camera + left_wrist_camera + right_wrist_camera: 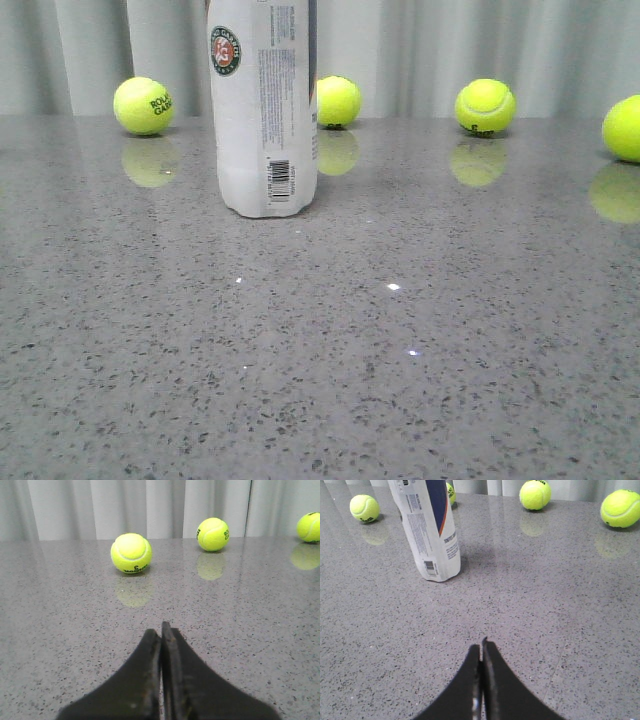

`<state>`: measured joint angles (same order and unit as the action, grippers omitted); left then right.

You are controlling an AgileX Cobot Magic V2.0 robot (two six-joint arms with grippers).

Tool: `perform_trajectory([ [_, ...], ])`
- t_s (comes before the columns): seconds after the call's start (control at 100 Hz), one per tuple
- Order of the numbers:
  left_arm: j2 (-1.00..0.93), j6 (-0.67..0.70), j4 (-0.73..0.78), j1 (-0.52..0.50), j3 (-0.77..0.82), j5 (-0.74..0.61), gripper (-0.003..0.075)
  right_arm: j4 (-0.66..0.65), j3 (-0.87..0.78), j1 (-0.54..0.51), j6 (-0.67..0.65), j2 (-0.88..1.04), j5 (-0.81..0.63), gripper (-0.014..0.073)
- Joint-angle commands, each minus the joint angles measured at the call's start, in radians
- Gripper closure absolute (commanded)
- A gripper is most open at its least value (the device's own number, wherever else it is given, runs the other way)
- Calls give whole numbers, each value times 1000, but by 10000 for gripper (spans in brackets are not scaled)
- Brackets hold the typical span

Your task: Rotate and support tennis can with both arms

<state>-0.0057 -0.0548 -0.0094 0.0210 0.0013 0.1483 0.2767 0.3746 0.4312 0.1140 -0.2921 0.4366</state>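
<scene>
1. The tennis can (264, 110) stands upright on the grey speckled table (420, 340), left of centre in the front view, its top cut off by the edge of the picture. Its white wall shows a round green-orange emblem (225, 49), blocks of small print and a barcode (280, 179) near the base.
2. In the right wrist view the same can (427, 527) shows a navy panel with an orange stripe; it appears tilted there, probably only from the camera's angle.
3. The right tool (481, 650) has its two black fingers pressed together, holding nothing, and sits well apart from the can over bare table.
4. The left tool (161, 632) is likewise closed on nothing, fingers touching along their length. The can does not appear in that view.
5. Four yellow-green tennis balls lie toward the back of the table before a pale curtain (440, 50): one left of the can with black lettering (144, 105), one partly hidden behind the can's right side (338, 101), one further right (485, 106), and one cut by the right edge (625, 128).
6. Each ball casts a dim reflection on the polished surface.
</scene>
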Motion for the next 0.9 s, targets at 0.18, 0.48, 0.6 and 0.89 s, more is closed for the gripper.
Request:
perform_trajectory([
  [0.18,-34,0,-10,-1,45,-71,738,9,20,-9,8,-7,-87,662],
  [0.48,-34,0,-10,-1,45,-71,738,1,-103,-202,8,20,-319,662],
  [0.6,-34,0,-10,-1,45,-71,738,-81,-174,-282,-34,70,-362,662],
  [0.89,-34,0,-10,-1,45,-71,738,-312,-315,-408,-227,221,-419,662],
])
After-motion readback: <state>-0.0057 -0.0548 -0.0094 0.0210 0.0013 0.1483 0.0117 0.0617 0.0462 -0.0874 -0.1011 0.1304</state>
